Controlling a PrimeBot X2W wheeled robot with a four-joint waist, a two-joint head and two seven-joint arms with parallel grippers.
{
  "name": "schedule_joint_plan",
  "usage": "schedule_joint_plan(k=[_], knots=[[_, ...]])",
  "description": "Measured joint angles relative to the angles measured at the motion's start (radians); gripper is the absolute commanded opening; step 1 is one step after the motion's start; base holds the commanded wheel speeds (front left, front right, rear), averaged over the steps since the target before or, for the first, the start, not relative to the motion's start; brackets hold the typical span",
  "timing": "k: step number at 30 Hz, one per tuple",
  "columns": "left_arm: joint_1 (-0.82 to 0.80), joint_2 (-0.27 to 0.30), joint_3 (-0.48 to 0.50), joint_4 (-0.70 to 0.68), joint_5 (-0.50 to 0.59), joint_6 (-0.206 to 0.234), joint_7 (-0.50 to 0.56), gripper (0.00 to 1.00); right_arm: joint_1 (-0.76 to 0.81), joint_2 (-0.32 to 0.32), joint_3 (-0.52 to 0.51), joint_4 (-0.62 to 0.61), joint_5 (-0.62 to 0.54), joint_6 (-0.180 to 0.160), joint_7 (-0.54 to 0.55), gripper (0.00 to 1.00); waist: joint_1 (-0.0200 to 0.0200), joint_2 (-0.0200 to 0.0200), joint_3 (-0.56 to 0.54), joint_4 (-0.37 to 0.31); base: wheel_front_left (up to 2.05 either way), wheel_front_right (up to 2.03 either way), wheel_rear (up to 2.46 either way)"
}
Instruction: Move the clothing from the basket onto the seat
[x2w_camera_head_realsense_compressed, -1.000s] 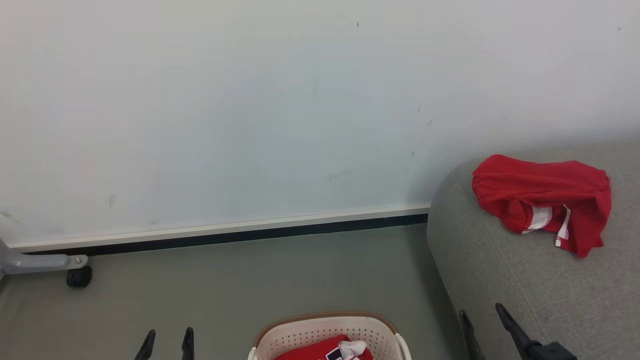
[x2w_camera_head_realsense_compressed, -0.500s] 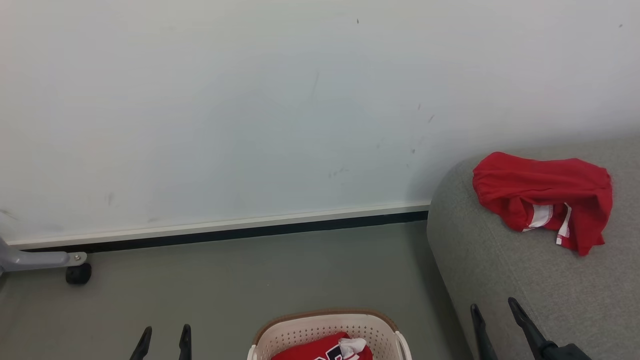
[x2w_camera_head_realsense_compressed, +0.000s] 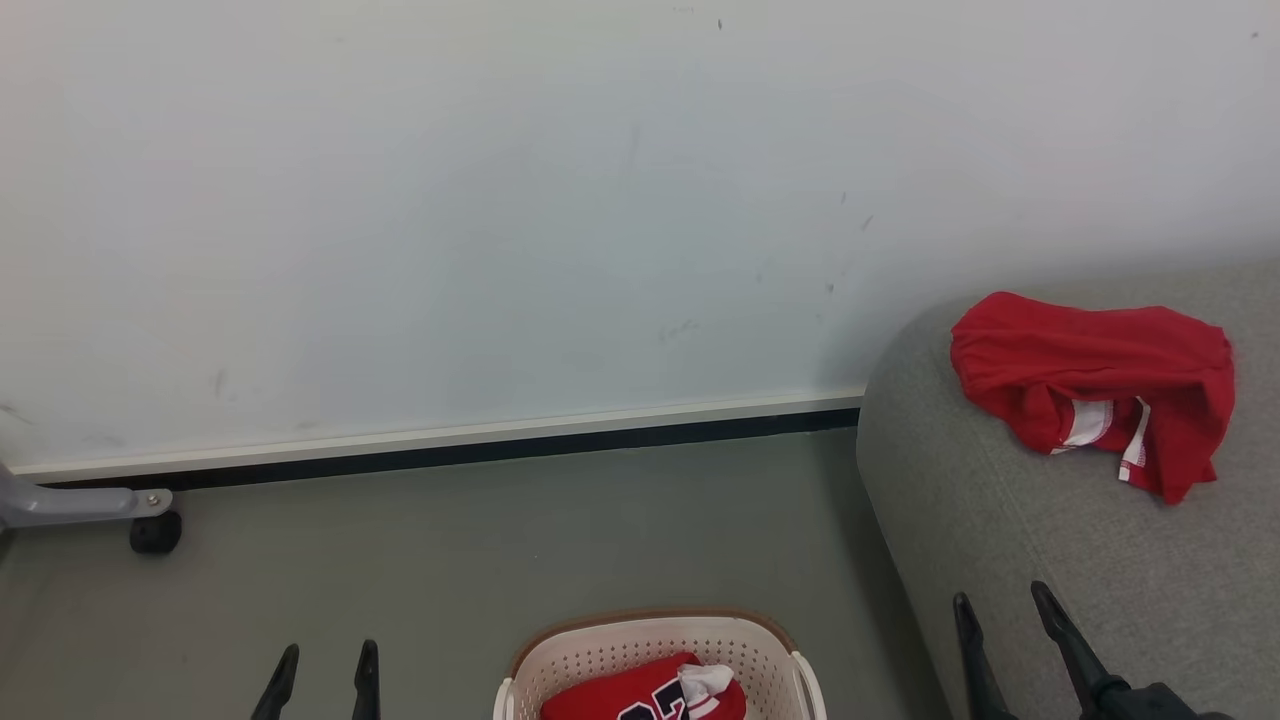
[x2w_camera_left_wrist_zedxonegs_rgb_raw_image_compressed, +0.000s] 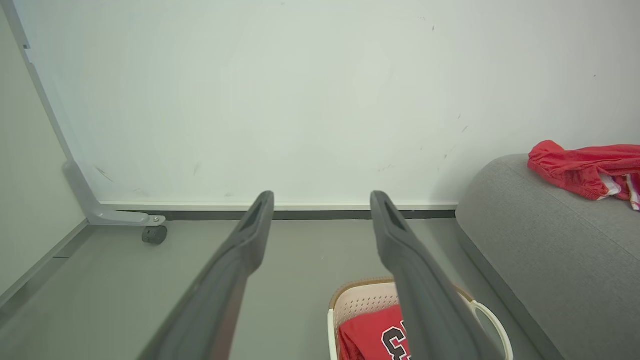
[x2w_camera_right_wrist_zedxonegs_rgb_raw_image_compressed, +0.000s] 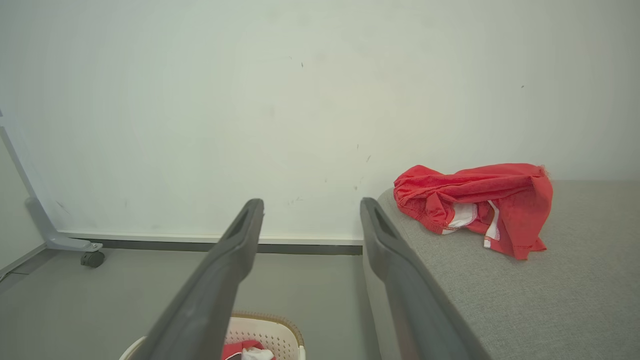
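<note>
A red garment with white stripe trim (x2w_camera_head_realsense_compressed: 1095, 385) lies crumpled on the light-grey sofa (x2w_camera_head_realsense_compressed: 1010, 540) at the right, also seen as the striped garment (x2w_camera_right_wrist_zedxonegs_rgb_raw_image_compressed: 475, 205) on the sofa (x2w_camera_right_wrist_zedxonegs_rgb_raw_image_compressed: 525, 300) and the striped garment (x2w_camera_left_wrist_zedxonegs_rgb_raw_image_compressed: 585, 167). The cream perforated basket (x2w_camera_head_realsense_compressed: 650, 650) with a brown rim stands on the floor at bottom centre, holding the red numbered jersey (x2w_camera_head_realsense_compressed: 640, 695), jersey (x2w_camera_left_wrist_zedxonegs_rgb_raw_image_compressed: 380, 337). My left gripper (x2w_camera_head_realsense_compressed: 322, 655) is open, left of the basket. My right gripper (x2w_camera_head_realsense_compressed: 1000, 600) is open at the sofa's front edge. Both hold nothing.
A white wall with a dark skirting strip (x2w_camera_head_realsense_compressed: 450, 455) runs behind the grey floor (x2w_camera_head_realsense_compressed: 450, 560). A grey metal leg on a black caster (x2w_camera_head_realsense_compressed: 150, 530) stands at the far left by the wall.
The head camera has tilted down slightly, so the whole scene sits higher and more of the basket and jersey shows. The right gripper has edged right. Nothing taken hold of.
</note>
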Motion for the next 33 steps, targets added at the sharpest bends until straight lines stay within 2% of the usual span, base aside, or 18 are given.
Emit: schedule_joint_plan(k=[10, 16, 23, 33], knots=[[0.004, -0.006, 0.001, -0.019, 0.016, 0.000, 0.000, 1.00, 0.010, 0.003, -0.018, -0.030, -0.001, 0.000, 0.010, 1.00, 0.0000, 0.0000, 0.030, -0.002, 0.00, 0.00, 0.00], [-0.011, -0.007, -0.033, -0.019, 0.045, -0.001, 0.001, 1.00, -0.012, 0.004, -0.033, -0.044, 0.001, 0.000, 0.018, 1.00, 0.0000, 0.0000, 0.070, -0.008, 0.00, 0.00, 0.00], [-0.101, -0.022, -0.069, -0.010, 0.062, -0.011, 0.030, 1.00, -0.089, -0.002, -0.048, -0.084, 0.005, 0.001, 0.026, 1.00, 0.0000, 0.0000, 0.145, -0.023, 0.00, 0.00, 0.00], [-0.258, -0.067, -0.152, 0.098, 0.113, -0.034, 0.102, 1.00, -0.246, -0.007, -0.060, -0.128, 0.005, 0.012, 0.036, 1.00, 0.0001, 0.0001, 0.278, -0.071, 0.00, 0.00, 0.00]])
